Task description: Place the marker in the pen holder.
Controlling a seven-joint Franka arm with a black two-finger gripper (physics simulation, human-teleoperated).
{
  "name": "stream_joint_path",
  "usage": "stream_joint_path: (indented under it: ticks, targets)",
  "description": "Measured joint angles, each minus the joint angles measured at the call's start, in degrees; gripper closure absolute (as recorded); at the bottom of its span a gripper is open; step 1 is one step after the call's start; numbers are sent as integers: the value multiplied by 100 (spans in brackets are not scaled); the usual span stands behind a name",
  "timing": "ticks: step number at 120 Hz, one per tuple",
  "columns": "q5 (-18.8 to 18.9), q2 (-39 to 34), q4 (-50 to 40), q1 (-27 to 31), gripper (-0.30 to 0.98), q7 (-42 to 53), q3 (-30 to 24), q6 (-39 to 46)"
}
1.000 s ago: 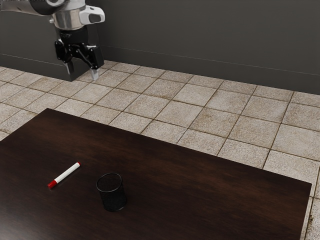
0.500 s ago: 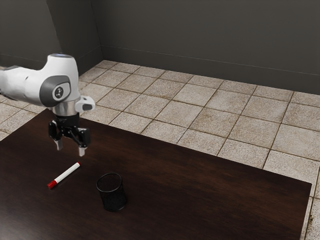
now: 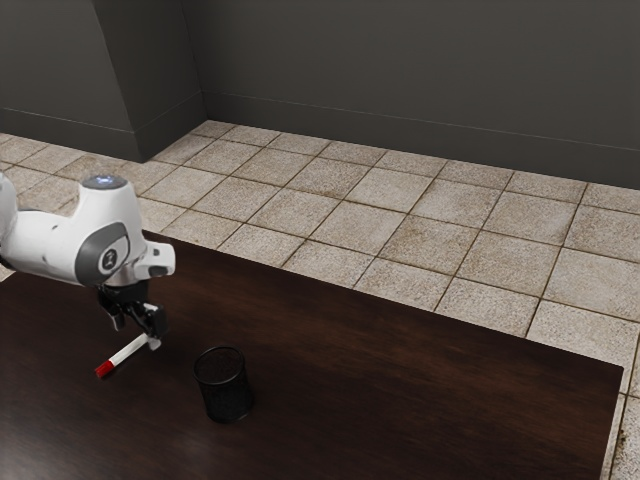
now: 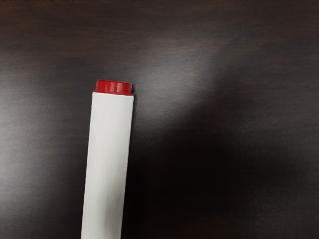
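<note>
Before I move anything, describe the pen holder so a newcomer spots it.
On the dark wooden table, go from the gripper toward the exterior view's right. There stands the pen holder, a black mesh cup. It's upright and open-topped; the neighbouring marker is slim, white and red.

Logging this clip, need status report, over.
Gripper open, low over marker. Marker on table, outside pen holder. No obstruction seen.

No writing, brand or number is legible.
</note>
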Motion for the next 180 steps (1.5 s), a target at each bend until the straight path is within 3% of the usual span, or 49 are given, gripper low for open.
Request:
stream_joint_path:
  ticks: [34,85,150,180]
  targets:
    - [-480,525,235,16,1,477,4,465]
    - [-568,612,183,39,5,885,93,609]
    - [-572,633,186,34,54,1119,93,611]
    - [-606,640,192,32,65,1168,94,613]
